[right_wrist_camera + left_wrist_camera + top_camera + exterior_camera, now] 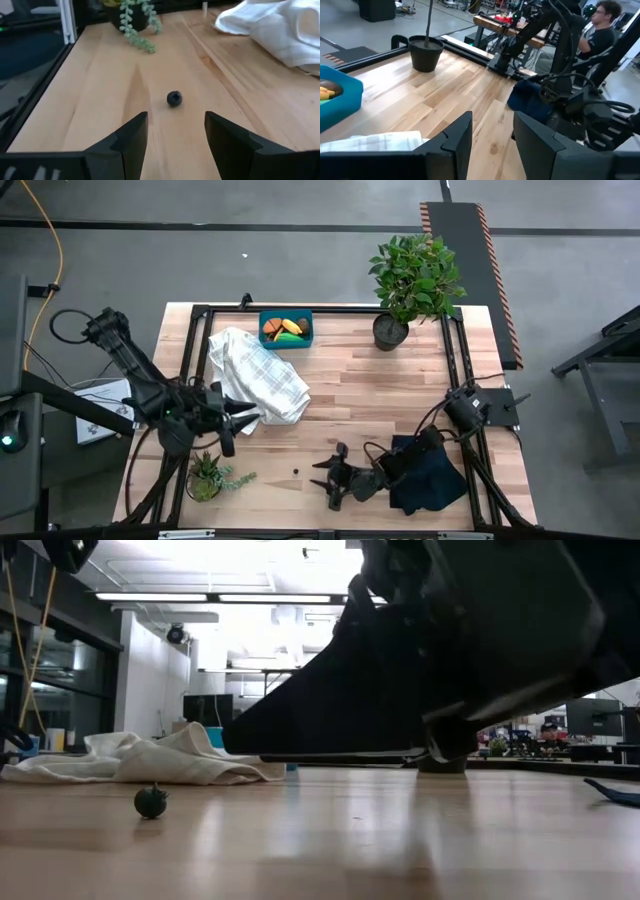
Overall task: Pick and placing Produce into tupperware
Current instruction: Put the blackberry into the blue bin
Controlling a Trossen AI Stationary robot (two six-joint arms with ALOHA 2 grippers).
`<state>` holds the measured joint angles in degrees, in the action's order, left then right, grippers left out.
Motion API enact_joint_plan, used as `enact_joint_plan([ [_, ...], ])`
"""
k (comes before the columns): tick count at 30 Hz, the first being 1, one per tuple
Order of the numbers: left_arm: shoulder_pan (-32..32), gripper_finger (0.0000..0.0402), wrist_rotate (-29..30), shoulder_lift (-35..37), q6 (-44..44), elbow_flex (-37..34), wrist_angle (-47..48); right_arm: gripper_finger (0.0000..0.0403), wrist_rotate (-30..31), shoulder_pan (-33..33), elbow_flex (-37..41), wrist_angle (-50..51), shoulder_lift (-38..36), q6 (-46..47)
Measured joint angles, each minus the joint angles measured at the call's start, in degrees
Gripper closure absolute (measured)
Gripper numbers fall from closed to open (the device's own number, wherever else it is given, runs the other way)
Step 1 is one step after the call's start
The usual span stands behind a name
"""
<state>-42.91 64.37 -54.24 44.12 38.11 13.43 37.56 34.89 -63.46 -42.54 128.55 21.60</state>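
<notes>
Right gripper [175, 132] low over the bench [380, 390], jaws parted and empty, dark berry [174, 98] just ahead of them, left gripper [492, 135] jaws narrowly apart, empty, beside checked cloth [258, 375], teal tupperware [286, 330] well beyond.

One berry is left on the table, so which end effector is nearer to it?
Right. The right end effector sits just beside the dark berry, open and facing it; the left end effector is farther off, by the white cloth.

Bright, even light falls from ceiling strip lamps [215, 597], which blow out to white glare in the low view. The table [340, 395] shows soft sheen and only faint shadows. In the low view a near arm [470, 630] looms as a blurred black silhouette.
</notes>
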Motion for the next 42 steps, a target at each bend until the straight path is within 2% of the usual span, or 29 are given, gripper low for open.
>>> enact_joint_plan([
  [7, 0.0, 0.027, 0.2, -1.9, 1.9, 0.0, -0.1, 0.0214, -0.6, -0.5, 0.0, 0.2, 0.0, -2.9],
  [12, 0.0, 0.027, -0.2, -2.7, 2.9, 0.0, -0.1, 0.0214, -3.5, -2.0, 0.0, -1.8, 0.9, -4.1],
  [21, 0.0, 0.027, -1.1, -2.7, 2.9, 0.0, -0.1, 0.0214, -3.8, -2.9, 0.1, -4.1, 1.9, -6.0],
  [25, 0.0, 0.027, -1.1, -2.7, 2.8, 0.0, 0.0, 0.0214, -6.4, -3.4, 0.1, -5.1, 2.0, -6.7],
  [42, 0.0, 0.0271, -1.1, -2.7, 2.7, 0.0, 0.3, 0.0214, -9.3, -4.6, 0.1, -5.8, 2.0, -9.1],
])
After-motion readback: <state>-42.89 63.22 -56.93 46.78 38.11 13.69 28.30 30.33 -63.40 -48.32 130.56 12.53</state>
